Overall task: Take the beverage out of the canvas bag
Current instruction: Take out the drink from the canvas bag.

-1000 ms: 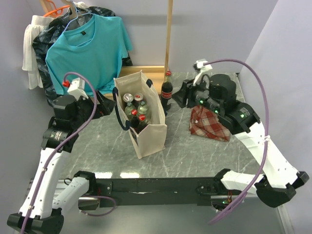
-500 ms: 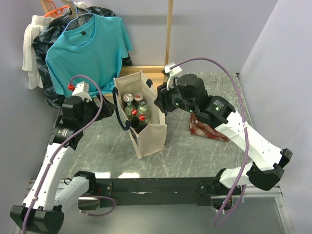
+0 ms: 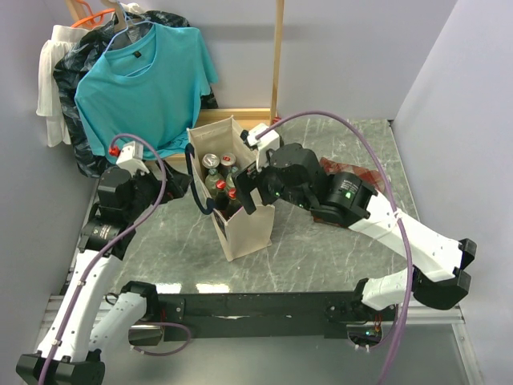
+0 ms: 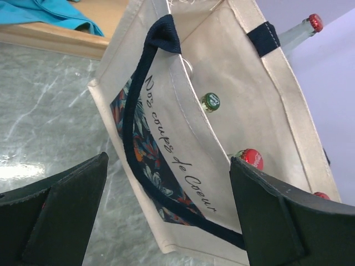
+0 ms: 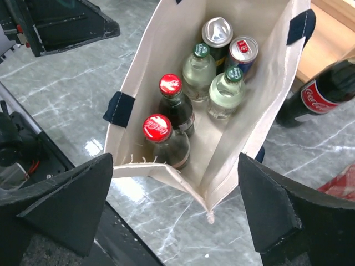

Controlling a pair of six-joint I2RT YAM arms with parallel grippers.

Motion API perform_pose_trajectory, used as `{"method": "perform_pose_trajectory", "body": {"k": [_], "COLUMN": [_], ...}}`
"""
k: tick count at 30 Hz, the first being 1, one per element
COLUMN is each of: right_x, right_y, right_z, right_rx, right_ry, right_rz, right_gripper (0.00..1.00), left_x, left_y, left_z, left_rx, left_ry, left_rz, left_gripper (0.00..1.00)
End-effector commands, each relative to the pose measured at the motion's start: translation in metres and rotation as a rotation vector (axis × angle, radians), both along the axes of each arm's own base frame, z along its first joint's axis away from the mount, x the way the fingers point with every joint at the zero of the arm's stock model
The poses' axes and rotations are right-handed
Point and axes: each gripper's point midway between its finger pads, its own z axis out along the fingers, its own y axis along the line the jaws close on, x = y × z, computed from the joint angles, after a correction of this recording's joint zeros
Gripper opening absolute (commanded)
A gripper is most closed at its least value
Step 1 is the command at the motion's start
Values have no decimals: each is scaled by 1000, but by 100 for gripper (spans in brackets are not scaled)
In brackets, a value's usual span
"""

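**Canvas bag (image 3: 244,228) standing upright, drinks sitting inside**

Bag is standing mid-worktop (image 3: 321,249) with its mouth gaping upward and a navy handle (image 4: 145,111) drooping down the side panel. Right wrist view is looking straight in:
- Two red-capped cola bottles (image 5: 171,88) are sitting at the near end.
- Two green-capped clear bottles (image 5: 201,52) are sitting behind them.
- Two cans (image 5: 217,30) are sitting at the far end.

All are standing upright and packed close together.

Right arm (image 3: 353,196) is reaching across from the right. The right jaws are hanging above the bag's open mouth, spread wide, gripping nothing and touching no bottle.

Left arm (image 3: 112,208) is facing the bag's left panel, the one printed "Nos coups de Coeur". The left jaws are also gaping wide and empty, sitting near the fabric but apart from it in the wrist view.

Outside the bag, a lone cola bottle (image 5: 327,91) is standing on the worktop just beside the bag's far side. A red plaid bag (image 3: 337,166) is lying behind the right arm, mostly hidden. A teal T-shirt (image 3: 144,80) is hanging at back left.
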Motion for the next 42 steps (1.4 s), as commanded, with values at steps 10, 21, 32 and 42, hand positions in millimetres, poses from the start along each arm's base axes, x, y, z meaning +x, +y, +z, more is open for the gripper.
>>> {"method": "perform_pose_trajectory", "body": {"k": [10,21,32,42], "right_x": [-11,0,8,14], "right_y": [-15,6,12,29], "right_z": [61,24,6,-10], "right_rx": [322,133,16,-94], "right_ry": [-99,-17,-35,-69], "right_rz": [-72,-51,-87,-139], "right_gripper": [100,100,98,99], "left_x": [-25,-37,-31,-28], "left_y": [-8,-17,-19,-14], "left_z": [1,-20,-14,-16], "left_rx": [-160,-183,-198,-170], "left_ry": [-76,-78,-84,-74], "left_rz": [-9,-72,-70,-50], "left_gripper": [96,96,96,96]}}
